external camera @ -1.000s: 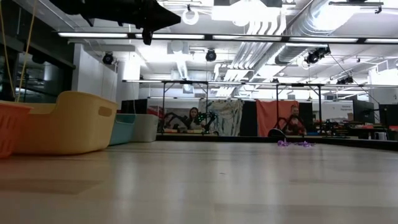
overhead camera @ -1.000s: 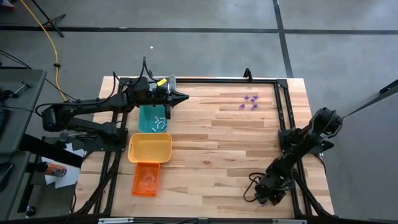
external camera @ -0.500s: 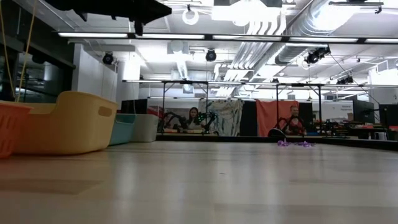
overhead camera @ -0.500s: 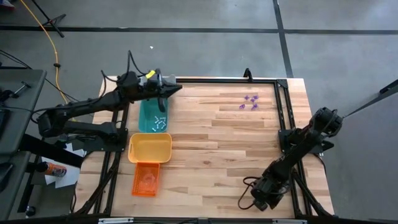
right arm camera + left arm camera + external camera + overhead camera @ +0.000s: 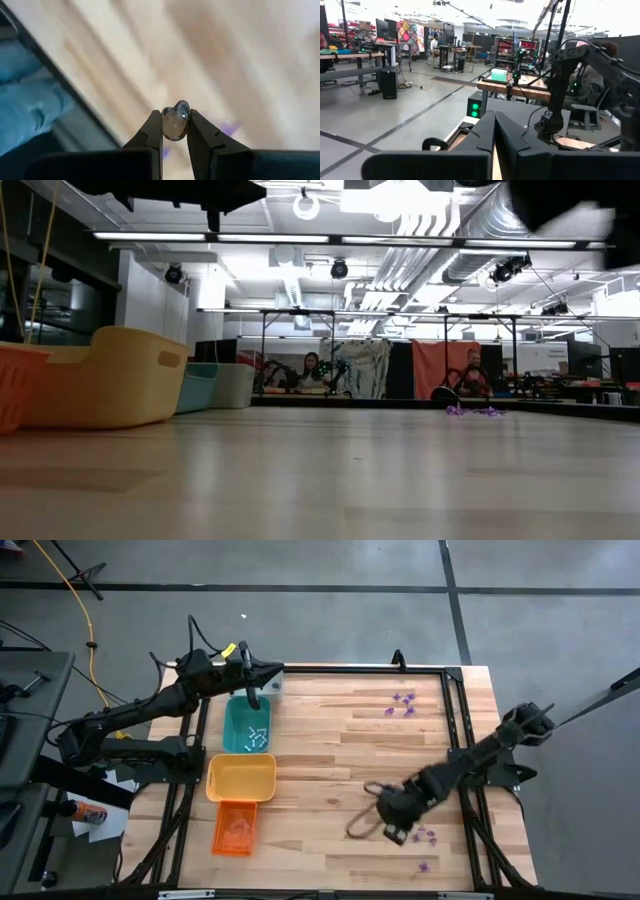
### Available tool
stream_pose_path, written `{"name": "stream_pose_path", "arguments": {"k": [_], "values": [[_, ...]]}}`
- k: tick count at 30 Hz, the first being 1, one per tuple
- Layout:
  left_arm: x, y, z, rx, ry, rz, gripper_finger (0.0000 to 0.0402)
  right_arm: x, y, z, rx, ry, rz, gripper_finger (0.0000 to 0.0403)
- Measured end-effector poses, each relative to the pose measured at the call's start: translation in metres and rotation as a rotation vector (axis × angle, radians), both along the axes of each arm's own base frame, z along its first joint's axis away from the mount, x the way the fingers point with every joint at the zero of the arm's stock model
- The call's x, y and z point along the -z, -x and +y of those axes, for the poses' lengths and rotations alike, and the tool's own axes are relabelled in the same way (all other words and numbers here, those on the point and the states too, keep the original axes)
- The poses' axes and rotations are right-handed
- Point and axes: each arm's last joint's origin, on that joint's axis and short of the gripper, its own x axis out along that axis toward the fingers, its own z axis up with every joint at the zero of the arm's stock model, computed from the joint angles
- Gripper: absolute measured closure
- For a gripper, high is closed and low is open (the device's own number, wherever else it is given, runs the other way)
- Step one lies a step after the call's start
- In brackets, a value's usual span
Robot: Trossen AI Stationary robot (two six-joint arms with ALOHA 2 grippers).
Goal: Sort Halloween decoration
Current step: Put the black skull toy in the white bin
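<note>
A: Start at the near edge. What is the right pincer (image 5: 174, 131) doing?

B: It hangs over the near right part of the pale wooden plank table (image 5: 340, 755), and its two dark fingers pinch one small rounded whitish-clear trinket (image 5: 175, 121) right at the tips. My guess is the tip grip is there because the piece is too small to hold any deeper.

A: Anything lying under it?

B: A few tiny purple trinkets (image 5: 428, 836) sit on the wood just beside that pincer, with one more nearer the edge. They look like pieces waiting their turn.

A: And the containers?

B: On the left, running near to far: a small orange plastic tray (image 5: 234, 828), a larger yellow plastic tub (image 5: 241, 780), then a teal plastic tray (image 5: 246, 726) with whitish pieces (image 5: 256, 738) in it. A pale grey tray (image 5: 272, 683) shows at the far end, mostly hidden by the arm. Lined up like that, each likely takes one kind, so the held piece probably belongs in one of them, well apart from where it is now.

A: The left pincer (image 5: 251, 698)?

B: Raised above the far end of the teal tray, fingers pressed together, nothing between them. It seems to be waiting.

A: Farther still?

B: A second cluster of purple trinkets (image 5: 400, 705) lies at the far right of the table, unsorted.
</note>
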Motion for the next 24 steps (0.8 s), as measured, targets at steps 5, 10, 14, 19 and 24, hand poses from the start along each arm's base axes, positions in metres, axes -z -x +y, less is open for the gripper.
{"name": "stream_pose_path", "arguments": {"k": [5,10,14,19,24], "values": [[0.001,0.0,0.0,0.012,0.048,-0.004,0.0402,-0.013,-0.023,-0.051,-0.067,0.159,-0.133,0.0365],[0.006,-0.001,0.0,0.016,0.098,0.035,0.0401,-0.013,-0.045,-0.111,-0.09,0.324,-0.272,0.0365],[0.013,-0.001,0.0,0.014,0.137,0.101,0.0401,-0.018,-0.066,-0.16,-0.033,0.423,-0.495,0.036],[0.023,-0.001,-0.001,0.016,0.207,0.182,0.0401,-0.046,-0.086,-0.211,0.045,0.539,-0.877,0.0358],[0.032,-0.006,-0.01,0.063,0.181,0.147,0.0401,-0.075,-0.091,-0.243,0.077,0.593,-1.211,0.0357]]}}
